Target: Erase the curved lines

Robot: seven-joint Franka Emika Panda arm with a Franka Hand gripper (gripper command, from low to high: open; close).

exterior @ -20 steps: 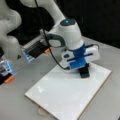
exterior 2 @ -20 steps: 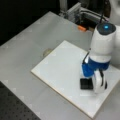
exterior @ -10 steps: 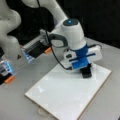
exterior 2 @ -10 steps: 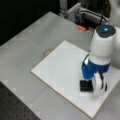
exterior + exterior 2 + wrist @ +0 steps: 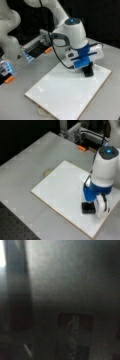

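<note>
Gripper (image 5: pixel 93 208) low over white board (image 5: pixel 62 190), seemingly clamped on black eraser (image 5: pixel 88 208); wiping step likely underway; curve lines not visible; pressure must hold

You have a grey surface (image 5: pixel 30 167) carrying a white rectangular board (image 5: pixel 65 192), seen in both front views. At the far edge of the surface stands a metal fixture (image 5: pixel 82 133) with an orange part (image 5: pixel 81 148) beside it. A small round mark (image 5: pixel 47 172) sits on the surface, touching the board's left edge. A dark perforated panel (image 5: pixel 15 230) borders the near left corner.
</note>
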